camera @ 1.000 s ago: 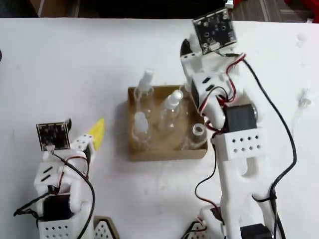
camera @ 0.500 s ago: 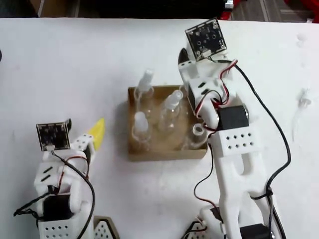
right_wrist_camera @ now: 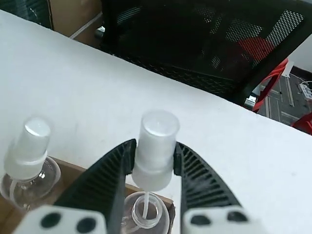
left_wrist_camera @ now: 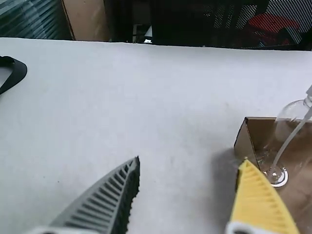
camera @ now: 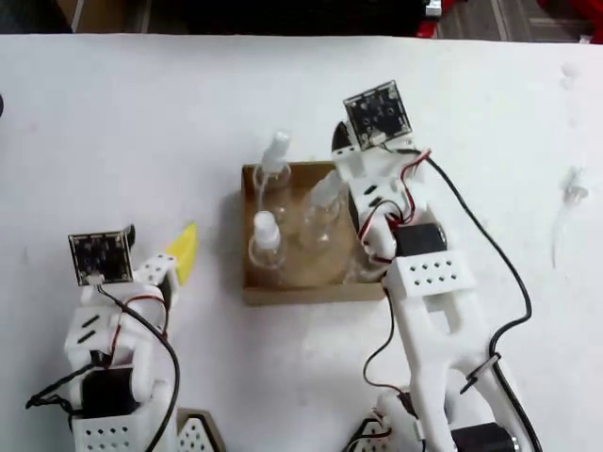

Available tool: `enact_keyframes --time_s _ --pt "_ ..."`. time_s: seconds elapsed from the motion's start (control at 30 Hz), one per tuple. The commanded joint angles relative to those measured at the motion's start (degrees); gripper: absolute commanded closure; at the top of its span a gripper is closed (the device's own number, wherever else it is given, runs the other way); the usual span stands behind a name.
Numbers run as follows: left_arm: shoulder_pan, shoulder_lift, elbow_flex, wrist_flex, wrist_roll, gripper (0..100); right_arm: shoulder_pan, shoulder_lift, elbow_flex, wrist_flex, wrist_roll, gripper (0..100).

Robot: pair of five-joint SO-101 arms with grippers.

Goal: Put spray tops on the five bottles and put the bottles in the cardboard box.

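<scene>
Right gripper (right_wrist_camera: 153, 147) clamped on white spray top (right_wrist_camera: 155, 139), black fingers (right_wrist_camera: 114, 168) pinching both sides. Top's dip tube hangs into open neck of clear bottle (right_wrist_camera: 146, 218), which stands in cardboard box (camera: 247, 287) at table centre. Three capped bottles (camera: 265, 240) stand in box alongside. Left gripper (left_wrist_camera: 190, 163) spread wide, holding nothing, low over white table (camera: 122, 122), near box's left wall, not touching. Loose spray top (camera: 568, 193) lies at table's far right.

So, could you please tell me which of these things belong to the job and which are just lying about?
Part of the job: cardboard box; capped bottles in it; spray top clamped in the right hand over another bottle; loose spray top on the table; open left hand.
Just lying about: black band at the table's edge; black chair behind.
</scene>
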Motion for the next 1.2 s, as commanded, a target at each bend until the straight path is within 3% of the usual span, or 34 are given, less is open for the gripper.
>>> enact_keyframes --time_s 0.0,0.2,0.57,0.83,1.17 --pt "-0.75 -0.48 -0.18 -1.76 -0.53 71 1.71 -0.22 1.14 -3.56 -3.34 97.9" --pt "-0.75 -0.48 -0.18 -1.76 -0.53 71 1.71 -0.66 1.41 0.04 -2.73 83.0" --pt "-0.75 -0.48 -0.18 -1.76 -0.53 71 2.15 -4.62 -1.49 4.62 -3.08 82.6" --pt "-0.75 -0.48 -0.18 -1.76 -0.53 71 19.65 -2.33 -25.85 21.76 -8.35 82.6" --pt "-0.75 -0.48 -0.09 -1.76 -0.53 71 38.46 30.64 -56.62 35.56 -8.35 82.6"
